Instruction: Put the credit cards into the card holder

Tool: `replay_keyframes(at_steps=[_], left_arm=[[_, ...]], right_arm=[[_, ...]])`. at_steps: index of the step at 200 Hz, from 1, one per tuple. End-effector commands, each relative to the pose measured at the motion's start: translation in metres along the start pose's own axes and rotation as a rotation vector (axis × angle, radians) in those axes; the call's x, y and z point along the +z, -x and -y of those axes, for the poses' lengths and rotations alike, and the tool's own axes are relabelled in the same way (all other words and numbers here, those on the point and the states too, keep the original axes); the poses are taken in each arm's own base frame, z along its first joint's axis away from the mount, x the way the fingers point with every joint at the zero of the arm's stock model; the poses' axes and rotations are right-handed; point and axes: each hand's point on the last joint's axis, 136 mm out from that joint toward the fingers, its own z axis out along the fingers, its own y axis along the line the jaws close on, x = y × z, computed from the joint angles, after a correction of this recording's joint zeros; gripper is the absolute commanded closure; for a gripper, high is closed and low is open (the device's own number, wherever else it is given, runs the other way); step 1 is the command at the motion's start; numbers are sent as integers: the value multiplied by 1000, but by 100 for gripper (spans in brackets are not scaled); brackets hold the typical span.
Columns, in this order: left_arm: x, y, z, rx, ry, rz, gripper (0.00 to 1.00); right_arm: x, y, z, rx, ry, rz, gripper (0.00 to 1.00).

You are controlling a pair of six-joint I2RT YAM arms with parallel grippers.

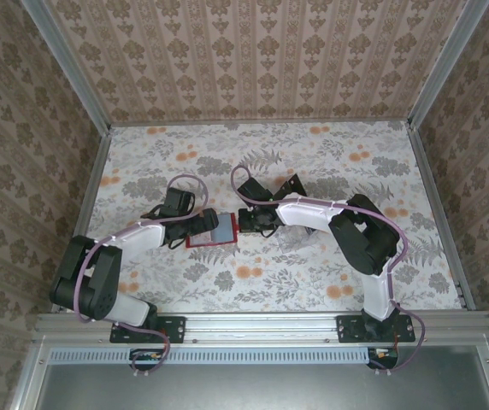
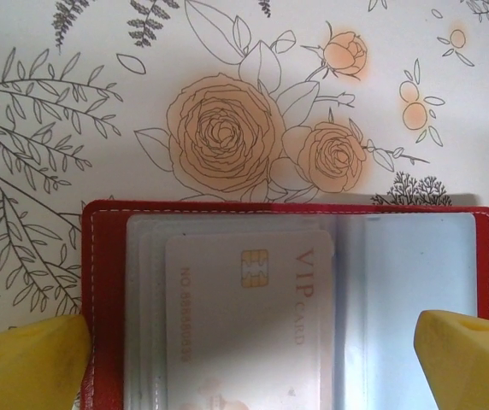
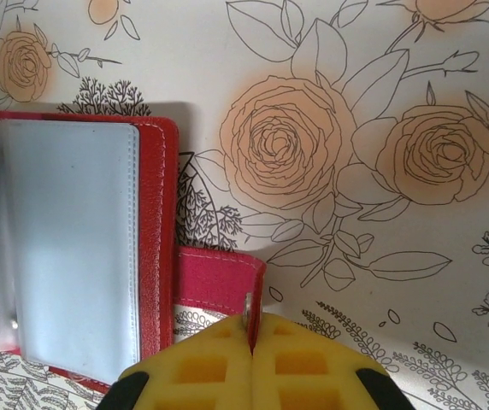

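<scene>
The card holder (image 1: 213,232), a red wallet, lies open on the floral table between my two grippers. In the left wrist view its clear pockets (image 2: 407,299) face up. A credit card (image 2: 244,316) with a gold chip and "VIP CARD" lettering sits at the left-hand pockets, washed pale by glare. I cannot tell whether it is under the plastic or on top. My left gripper (image 2: 251,331) hangs open over the wallet, one yellow finger at each side. My right gripper (image 3: 251,325) is shut on the wallet's red clasp strap (image 3: 219,278), at its metal snap, beside the wallet's right edge (image 3: 155,239).
Floral cloth (image 1: 313,162) covers the table, and patterned walls with metal posts (image 1: 437,77) close it in on three sides. Both arms reach toward the middle, with the right arm's elbow (image 1: 364,235) standing over the right half.
</scene>
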Motion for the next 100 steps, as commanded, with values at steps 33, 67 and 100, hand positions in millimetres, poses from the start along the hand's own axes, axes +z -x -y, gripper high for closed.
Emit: replay_keyframes(at_steps=[33,67,100], left_arm=[[-13,6,-4,-1,16,69,0],[-14,11,-6,-1,35,88,0],[-6,9,-9,3,52,72,0]], right_arm=[[-11,6,-6,14,32,27,100],[-9,6,-6,12,32,22,100],[-9,6,-7,14,40,21,100]])
